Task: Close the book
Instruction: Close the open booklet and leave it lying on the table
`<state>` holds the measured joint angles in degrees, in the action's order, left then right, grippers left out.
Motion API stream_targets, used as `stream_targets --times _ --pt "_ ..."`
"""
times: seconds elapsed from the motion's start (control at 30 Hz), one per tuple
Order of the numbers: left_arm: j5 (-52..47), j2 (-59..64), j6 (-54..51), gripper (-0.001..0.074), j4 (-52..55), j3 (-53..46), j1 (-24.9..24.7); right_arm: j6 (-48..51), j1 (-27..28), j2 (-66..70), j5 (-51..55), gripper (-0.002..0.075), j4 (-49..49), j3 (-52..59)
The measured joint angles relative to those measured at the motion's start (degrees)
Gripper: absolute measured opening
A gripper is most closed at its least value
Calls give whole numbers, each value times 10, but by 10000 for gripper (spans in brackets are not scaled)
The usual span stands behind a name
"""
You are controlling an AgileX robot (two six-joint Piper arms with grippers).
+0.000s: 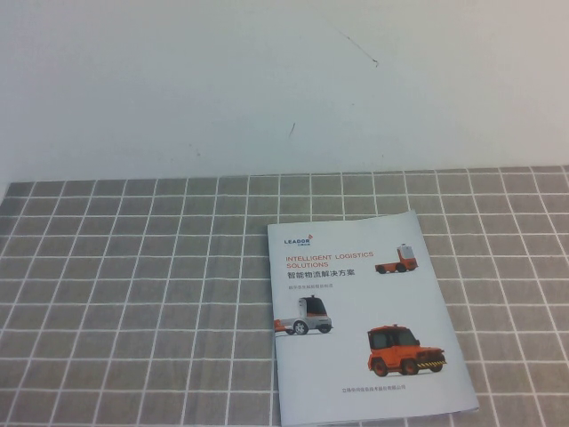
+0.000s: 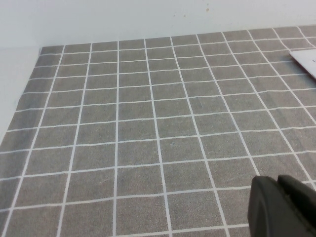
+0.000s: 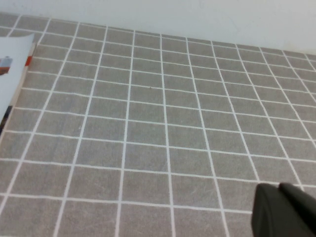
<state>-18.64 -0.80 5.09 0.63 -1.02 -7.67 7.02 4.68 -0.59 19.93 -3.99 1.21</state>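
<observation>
**Book lies shut, cover up, on the checked cloth**

I see the book point(image 1: 369, 325) flat on the worktop, closed, with its white front cover facing up. It sits in the near right part of the high view, turned slightly off the grid lines, and its near edge runs to the lower border of that view. The cover carries orange lettering and 3 vehicles: an orange and white one near the far right corner, a grey one by the left edge, and an orange one toward the near right.

A grey cloth point(image 1: 133, 294) with thin white grid lines lies under the book, covering the worktop from side to side. Behind it is a pale wall point(image 1: 267, 80) with 2 small dark marks point(image 1: 373, 62).

The left pincer point(image 2: 281, 205) shows only in the left wrist view, as a dark shape over the cloth. I cannot tell whether it is spread or pressed together. A corner of the book point(image 2: 306, 61) shows at the edge of that view, well apart from the pincer, with only cloth between them.

The right pincer point(image 3: 284, 210) shows only in the right wrist view, again a dark shape over the cloth, and again I cannot tell its state. The book's edge point(image 3: 12, 64) shows on the opposite side of that view, well apart, with only gridded cloth between.
</observation>
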Motion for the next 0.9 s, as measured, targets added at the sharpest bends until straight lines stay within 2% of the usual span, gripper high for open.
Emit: stream_targets --times 0.9 --pt "0 0 0 -4 0 1 0 17 -10 0 2 -3 0 0"
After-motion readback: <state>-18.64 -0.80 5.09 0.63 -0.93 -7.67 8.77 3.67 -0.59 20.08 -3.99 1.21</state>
